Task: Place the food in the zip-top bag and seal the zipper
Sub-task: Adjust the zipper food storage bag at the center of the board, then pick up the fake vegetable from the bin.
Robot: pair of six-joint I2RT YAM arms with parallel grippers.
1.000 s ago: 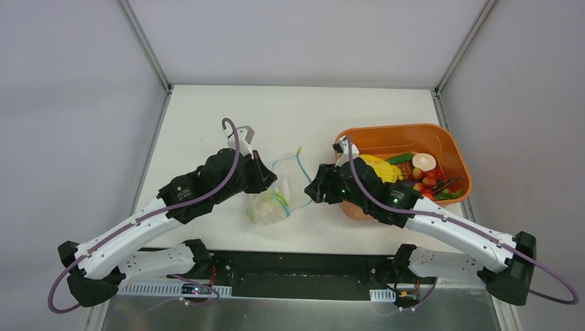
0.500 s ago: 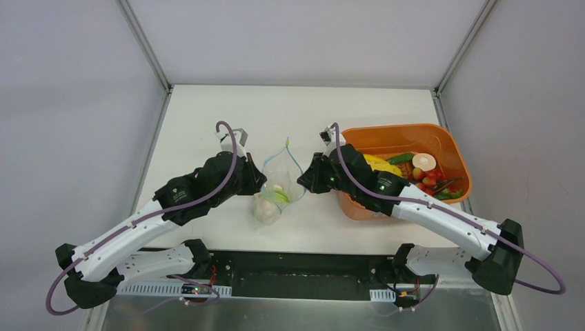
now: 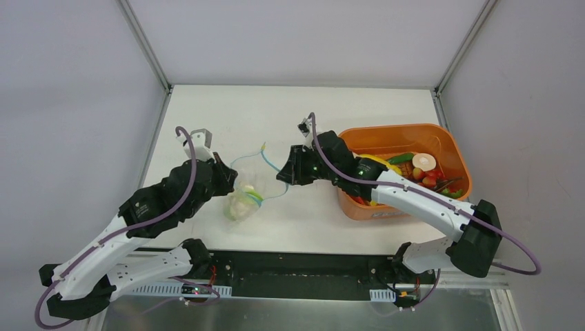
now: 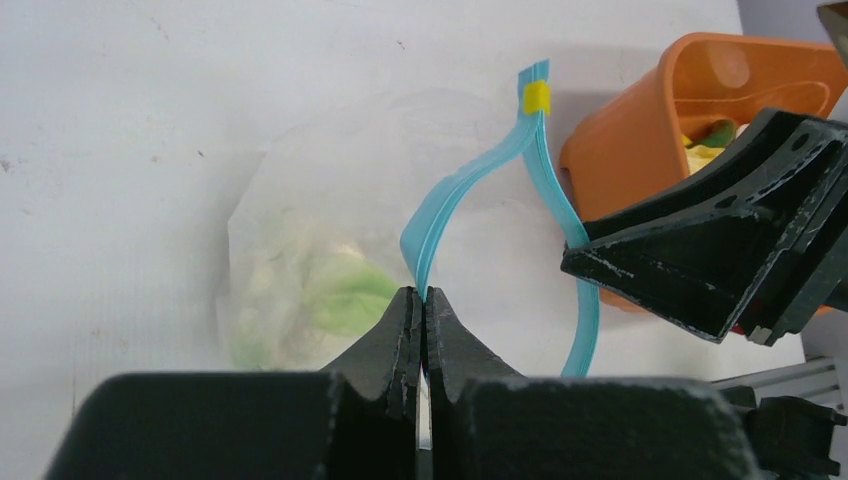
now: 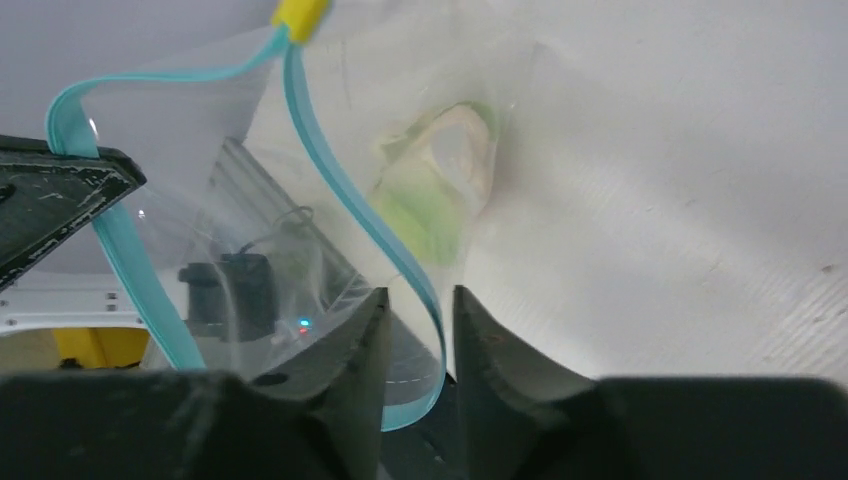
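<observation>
The clear zip-top bag (image 3: 243,201) lies between my arms, mouth held open in a loop. A white-and-green piece of food (image 4: 310,290) lies inside it, also showing in the right wrist view as the pale food lump (image 5: 445,180). My left gripper (image 4: 422,293) is shut on the blue zipper (image 4: 470,175) at the bag's left lip. My right gripper (image 5: 420,295) stands slightly open, the other run of the zipper (image 5: 340,190) passing loosely between its fingers. A yellow slider tab (image 4: 536,97) sits at the zipper's far end. More food (image 3: 422,172) fills the orange tub.
The orange tub (image 3: 441,141) stands at the right, close behind my right arm. The table's near edge (image 3: 290,249) runs just below the bag. Grey walls close in the table at the back and both sides.
Both arms have carried the bag's mouth to the left, away from the tub. The right gripper closed near the zipper, then came partly open again; the left stayed shut on it.
</observation>
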